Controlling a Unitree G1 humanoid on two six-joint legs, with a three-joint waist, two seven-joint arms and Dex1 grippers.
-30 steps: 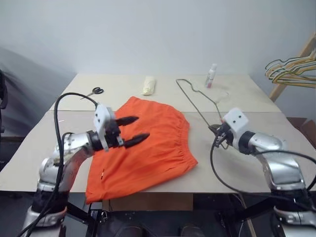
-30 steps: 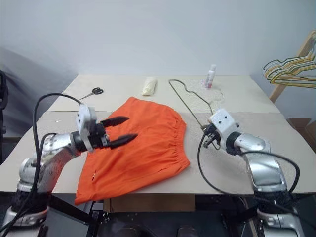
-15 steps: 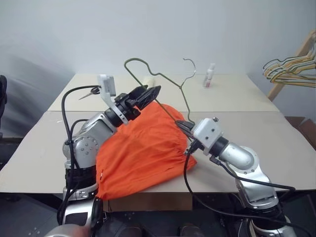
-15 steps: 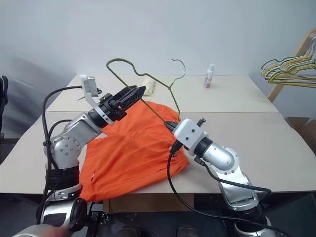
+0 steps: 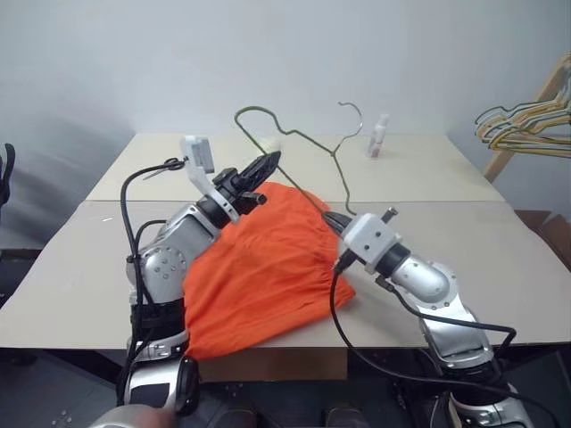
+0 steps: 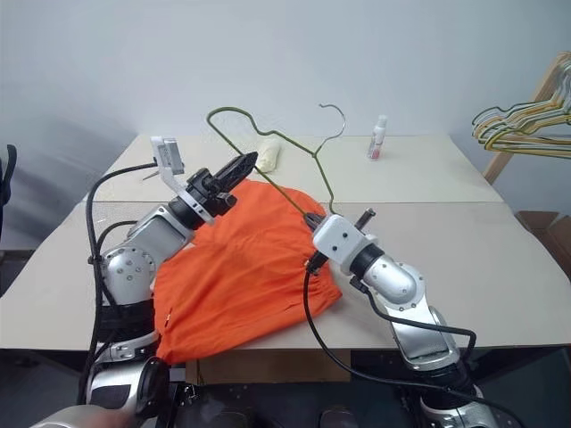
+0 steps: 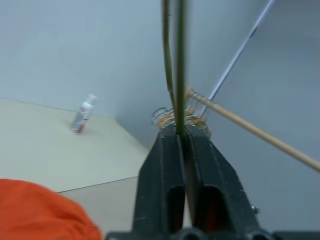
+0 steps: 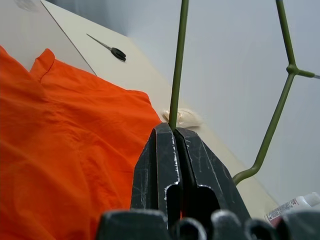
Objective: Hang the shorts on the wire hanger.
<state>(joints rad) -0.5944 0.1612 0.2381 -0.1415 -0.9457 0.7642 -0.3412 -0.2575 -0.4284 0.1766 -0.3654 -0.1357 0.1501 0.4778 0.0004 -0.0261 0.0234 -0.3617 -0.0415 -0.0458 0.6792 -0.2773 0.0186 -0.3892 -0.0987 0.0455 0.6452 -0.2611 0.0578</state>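
Observation:
The wire hanger (image 5: 342, 183) stands upright in the air over the table, hook upward, held by both grippers. My left gripper (image 5: 268, 163) is shut on its thin wire (image 7: 180, 75) partway along the bottom bar. Lower down, at one corner, my right gripper (image 5: 333, 219) is shut on the wire (image 8: 178, 65). The orange shorts (image 5: 259, 267) lie spread on the table beneath both grippers, partly covered by my left arm. One edge of them hangs over the front of the table.
The table (image 5: 446, 187) carries a white bottle (image 5: 380, 135) and a cream cloth roll (image 6: 268, 153) at the back, and scissors (image 8: 112, 49) at the far left. At the right edge of the scene, a bunch of coloured hangers (image 5: 522, 125) hangs on a wooden rack.
My right gripper lifted the hanger off the table and swung it upright over the shorts. My left gripper rose from the shorts and shut on the hanger's wire.

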